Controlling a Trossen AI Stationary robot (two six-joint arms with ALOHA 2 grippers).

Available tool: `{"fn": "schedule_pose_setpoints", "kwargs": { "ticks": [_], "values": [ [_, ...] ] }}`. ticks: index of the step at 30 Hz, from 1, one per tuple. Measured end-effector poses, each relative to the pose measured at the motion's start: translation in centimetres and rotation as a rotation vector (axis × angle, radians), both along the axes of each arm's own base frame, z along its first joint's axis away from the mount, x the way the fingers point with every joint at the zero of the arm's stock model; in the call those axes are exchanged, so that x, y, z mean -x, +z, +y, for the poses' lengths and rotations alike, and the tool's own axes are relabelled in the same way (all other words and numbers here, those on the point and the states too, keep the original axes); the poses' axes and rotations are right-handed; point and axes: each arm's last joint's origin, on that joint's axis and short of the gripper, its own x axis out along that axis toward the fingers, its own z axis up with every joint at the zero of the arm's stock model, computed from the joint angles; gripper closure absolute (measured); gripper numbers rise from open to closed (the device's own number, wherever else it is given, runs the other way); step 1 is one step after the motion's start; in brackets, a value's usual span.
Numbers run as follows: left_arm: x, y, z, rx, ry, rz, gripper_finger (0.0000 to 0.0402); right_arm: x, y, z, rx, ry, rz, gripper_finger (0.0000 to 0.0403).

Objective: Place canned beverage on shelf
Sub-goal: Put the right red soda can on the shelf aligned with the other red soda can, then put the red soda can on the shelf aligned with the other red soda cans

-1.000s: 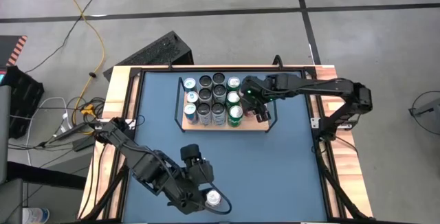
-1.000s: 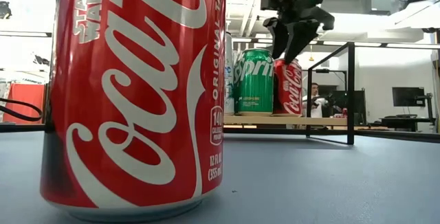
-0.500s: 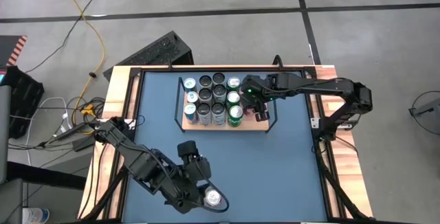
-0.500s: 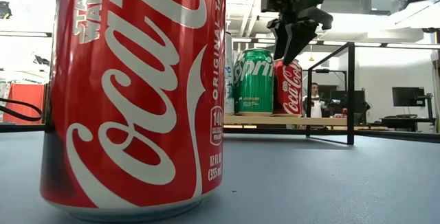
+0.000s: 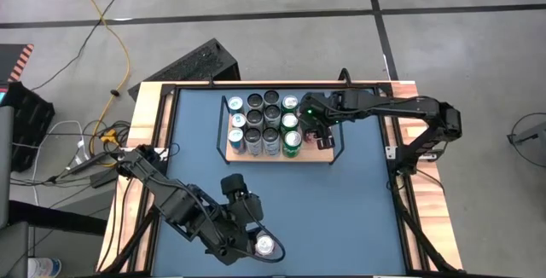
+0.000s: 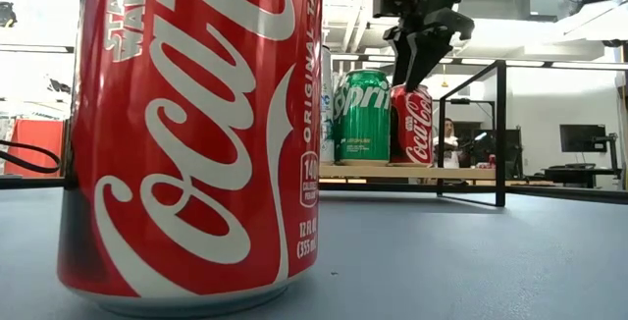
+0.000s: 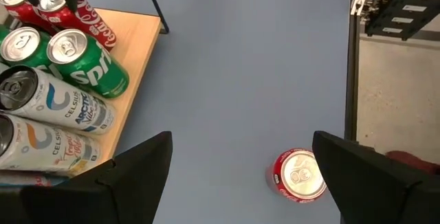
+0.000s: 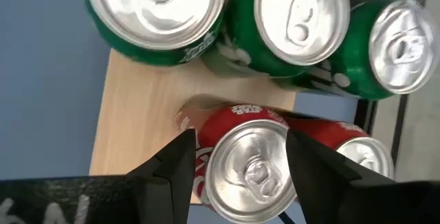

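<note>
Right gripper [image 8: 237,159] hangs over the right end of the shelf [image 5: 328,156], its fingers [image 8: 172,165] now closed in against both sides of a red cola can [image 8: 251,165] that stands on the light board beside the green cans [image 6: 363,116]; a second ago they stood wider and a little farther right. To my eye this can is as good as shelved and only wants letting go. Near the front, the left gripper [image 7: 237,159] waits wide open above another red can [image 7: 297,176], which stands alone on the blue tabletop [image 5: 358,201]. Beyond lies grey floor with a yellow cable [image 5: 119,52].
</note>
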Motion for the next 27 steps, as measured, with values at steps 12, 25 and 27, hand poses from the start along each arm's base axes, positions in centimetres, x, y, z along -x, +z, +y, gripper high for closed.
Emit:
{"fn": "schedule_pose_setpoints", "kwargs": {
  "ticks": [12,25,27],
  "values": [
    [0.0,0.0,0.1,-0.010,0.022,-0.016,0.0065,0.1,2.0,0.9,0.022,-0.013,-0.084,0.0195],
    [-0.3,-2.6,-2.0,0.023,-0.077,0.062,0.0065,7.0,16.2,5.4,-0.019,0.036,-0.519,0.0195],
    [-0.7,-3.7,-2.7,0.066,-0.072,0.053,0.0065,8.7,17.6,5.8,-0.036,0.031,-0.574,0.0195]
  ]
}}
